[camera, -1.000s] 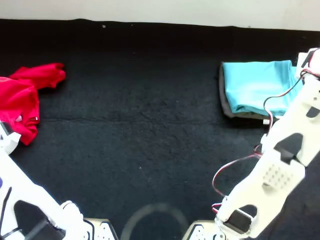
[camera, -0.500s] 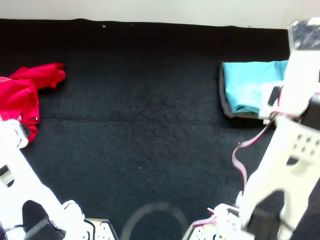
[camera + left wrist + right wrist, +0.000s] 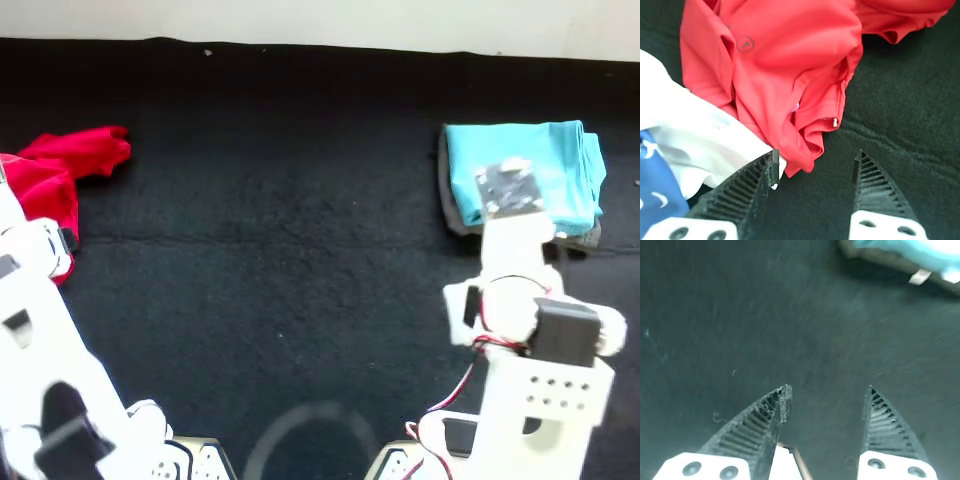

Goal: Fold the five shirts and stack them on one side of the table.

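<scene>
Your left claw [image 3: 816, 162] is spread open, low over the black felt-covered table [image 3: 280, 220]. One finger sits at the edge of the crumpled red cotton shirt [image 3: 785, 65] on the table's left side, beside a white cloth [image 3: 695, 140]. Your right claw [image 3: 827, 397] gapes open above the felt, near the stack of 2: a folded turquoise shirt [image 3: 530, 160] on a folded grey shirt [image 3: 447, 205].

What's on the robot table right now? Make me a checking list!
Surface: black mat covers the table.
Job's things: red shirt crumpled on the left, white fabric and blue fabric beside it; teal shirt folded atop a grey shirt, far right.
Clutter: nothing seen.
Grippers: left gripper open at the red shirt's edge; right gripper open above the mat.
Cables: red wire on the right arm.
Surroundings: pale wall behind.
</scene>
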